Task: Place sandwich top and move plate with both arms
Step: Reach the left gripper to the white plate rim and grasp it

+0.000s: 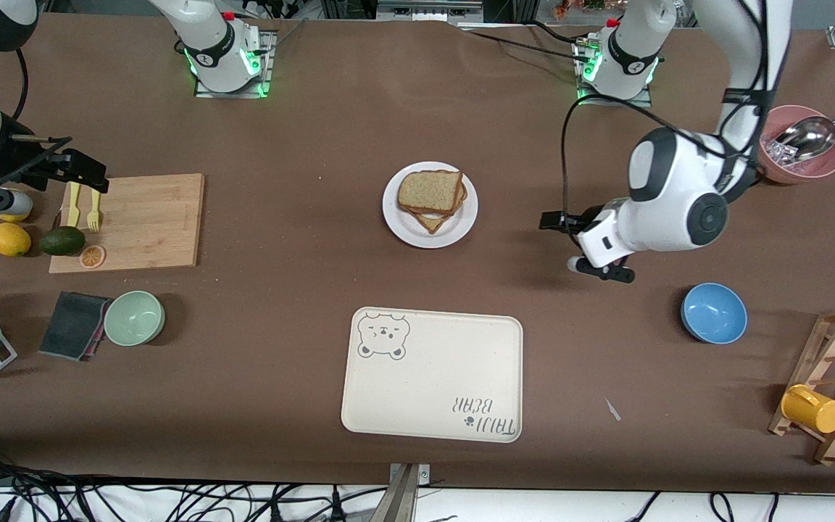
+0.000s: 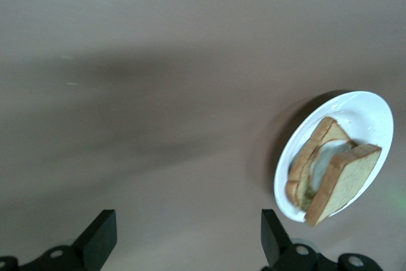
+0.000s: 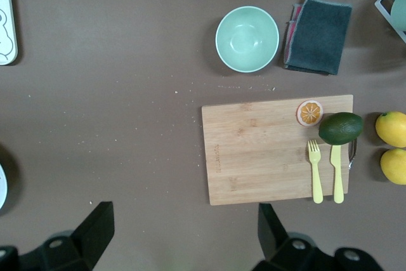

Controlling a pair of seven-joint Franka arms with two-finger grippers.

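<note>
Sandwich top (image 1: 430, 190) lies on the stacked sandwich on the plate (image 1: 406, 225), mid-worktop (image 1: 301, 130), farther from the front camera than the bear tray (image 1: 432, 377). In the left wrist view the top slice (image 2: 342, 182) sits tilted over the filling. Left pincer (image 1: 559, 221) open, holding nothing, over bare worktop beside the plate, toward the left arm's end. Right pincer (image 3: 181, 233) open, empty, over the cutting board's (image 1: 149, 217) edge, well apart from the plate.

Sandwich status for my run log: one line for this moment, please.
sandwich top: on sandwich | plate: untouched | left gripper: open, beside plate | right gripper: open, waiting
</note>
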